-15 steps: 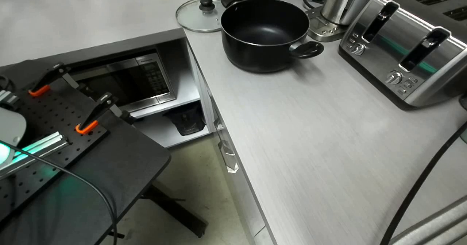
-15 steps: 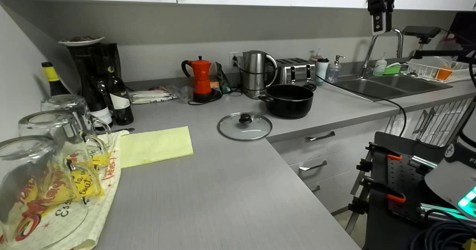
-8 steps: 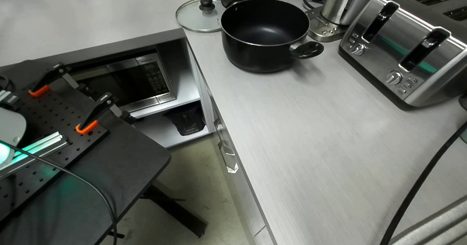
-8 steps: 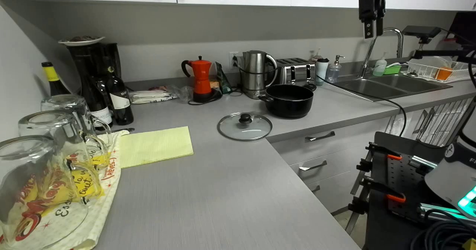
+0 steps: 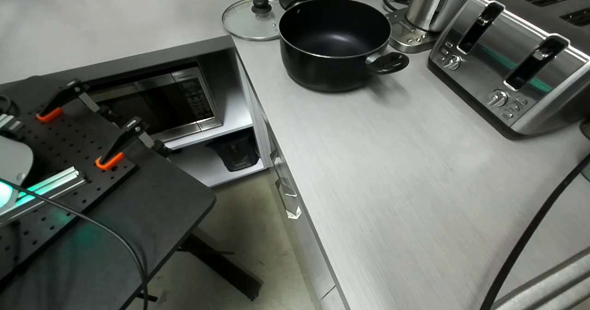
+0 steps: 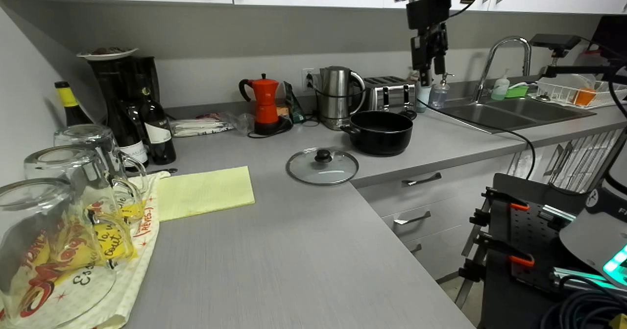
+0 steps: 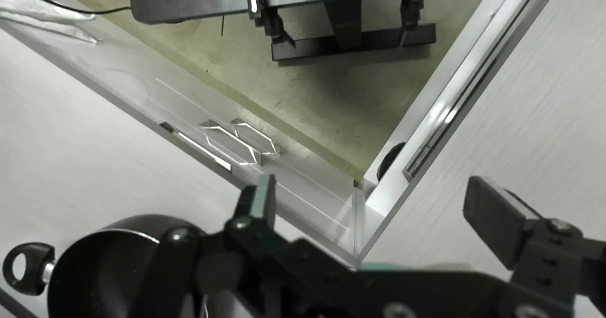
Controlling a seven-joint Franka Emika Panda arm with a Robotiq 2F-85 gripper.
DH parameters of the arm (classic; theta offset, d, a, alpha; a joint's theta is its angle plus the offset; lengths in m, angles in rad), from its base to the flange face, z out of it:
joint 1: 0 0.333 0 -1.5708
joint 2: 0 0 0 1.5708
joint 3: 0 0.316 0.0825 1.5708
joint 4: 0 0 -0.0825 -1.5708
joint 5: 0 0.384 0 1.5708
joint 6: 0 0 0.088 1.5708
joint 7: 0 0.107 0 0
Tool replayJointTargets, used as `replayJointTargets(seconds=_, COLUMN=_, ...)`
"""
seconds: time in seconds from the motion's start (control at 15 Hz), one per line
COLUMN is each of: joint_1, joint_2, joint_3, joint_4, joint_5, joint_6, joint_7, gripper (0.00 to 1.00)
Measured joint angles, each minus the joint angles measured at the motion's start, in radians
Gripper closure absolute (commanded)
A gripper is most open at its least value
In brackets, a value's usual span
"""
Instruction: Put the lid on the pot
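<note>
End effector (image 6: 432, 77) now lower, fingers (image 7: 497, 218) apart, round glass lid (image 6: 322, 171) beside black pot (image 6: 382, 142).

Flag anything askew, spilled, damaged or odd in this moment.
The lid lies flat and the pot stands upright; no spill or damage shows. Only a white plate, seemingly perched atop the tall black appliance, looks slightly odd, an unusual spot for it.

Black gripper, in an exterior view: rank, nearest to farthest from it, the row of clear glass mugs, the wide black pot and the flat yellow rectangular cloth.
1. Wide black pot: lower than the gripper and to its left in that view.
2. Flat yellow rectangular cloth: farther left, past the clear glass lid.
3. Row of clear glass mugs: at the view's left edge.
</note>
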Motion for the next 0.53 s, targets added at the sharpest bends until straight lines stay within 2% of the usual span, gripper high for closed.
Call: replayJointTargets(seconds=0.53, joint_1=-0.013, joint_2=0.342, joint_3=-0.042, joint_4=0.153, joint_5=-0.11, joint_6=0.252, joint_7=0.004, gripper=0.0)
